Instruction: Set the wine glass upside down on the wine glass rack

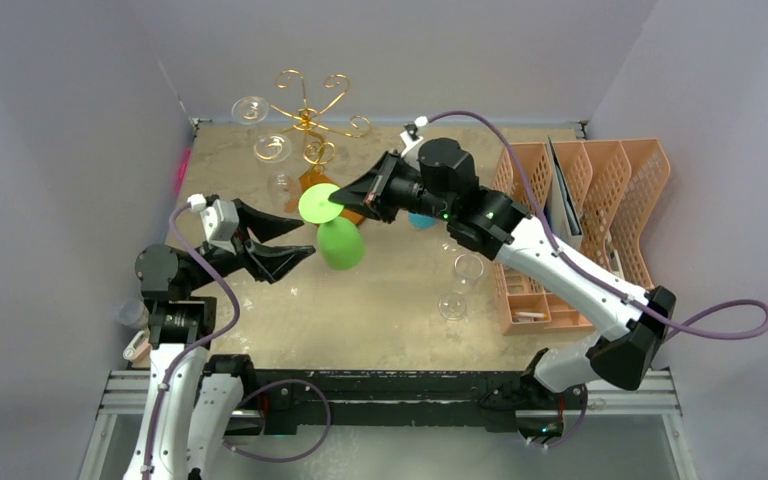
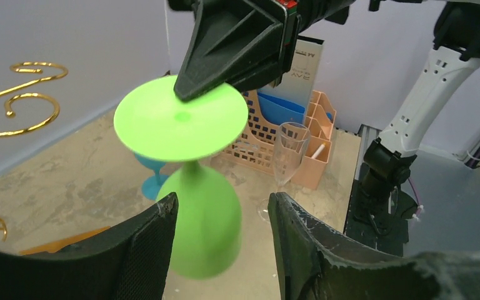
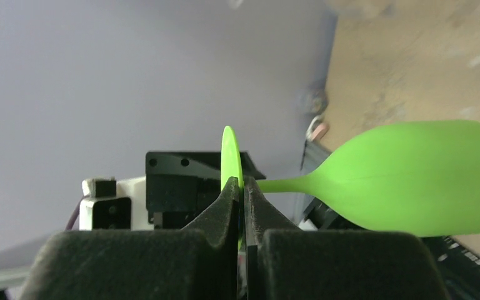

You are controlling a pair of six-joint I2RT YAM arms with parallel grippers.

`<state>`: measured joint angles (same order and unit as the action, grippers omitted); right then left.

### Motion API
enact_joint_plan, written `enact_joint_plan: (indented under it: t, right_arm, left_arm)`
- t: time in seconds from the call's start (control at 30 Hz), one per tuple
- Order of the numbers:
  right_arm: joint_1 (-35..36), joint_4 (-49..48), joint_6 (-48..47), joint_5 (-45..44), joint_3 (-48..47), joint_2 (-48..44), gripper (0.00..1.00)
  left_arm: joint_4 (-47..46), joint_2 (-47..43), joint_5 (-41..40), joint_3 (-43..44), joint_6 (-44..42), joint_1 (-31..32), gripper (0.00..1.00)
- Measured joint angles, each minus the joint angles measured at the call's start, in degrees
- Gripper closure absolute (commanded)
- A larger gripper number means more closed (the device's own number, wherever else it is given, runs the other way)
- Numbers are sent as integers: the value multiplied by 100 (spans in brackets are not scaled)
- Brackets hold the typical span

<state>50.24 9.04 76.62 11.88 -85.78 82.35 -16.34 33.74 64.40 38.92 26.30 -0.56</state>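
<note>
Your right gripper (image 1: 345,200) was closed tight on the wine glass (image 1: 340,243), pinching the rim of its round foot edge-on between both fingers. The glass hung in the air above the middle of the surface (image 1: 390,310), already turned over: foot uppermost, short stem below it, bowl pointing down and tilted a little. Your left gripper (image 1: 305,238) was spread wide, both fingers just to the left of the bowl and apart from it, gripping nothing.

The glass was bright lime green all over, opaque and smooth, with a flat circular foot, a slim stem and a rounded tulip-shaped bowl. It looked like moulded plastic, so you could expect it to be light, stiff and unlikely to shatter, but slick. Held only by a sliver of the foot, it could probably pivot or slide between the pads if bumped. The stem just under the foot looked the surest place to take hold. The foot's rim, as here, would also serve, since it left the far side of the foot free to slip into a hook.

The rack (image 1: 308,118) stood at the back of the surface, a little left of centre and beyond the glass, with thin gold wire arms curling out from a centre post. At least two clear glasses (image 1: 273,148) seemed to hang among its arms.
</note>
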Motion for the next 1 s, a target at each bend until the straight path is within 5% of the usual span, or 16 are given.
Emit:
enact_joint_plan:
  t: [0.5,1.0]
  right_arm:
    - [-957,691,-2214,-1954,-511,-203,100]
    - [-1694,-184,-2979,-1473,-1867,1322,100]
  left_arm:
    - [855,-13,-1438,9,114,0,44]
    - [1818,153,-1703,367,-50,0,43]
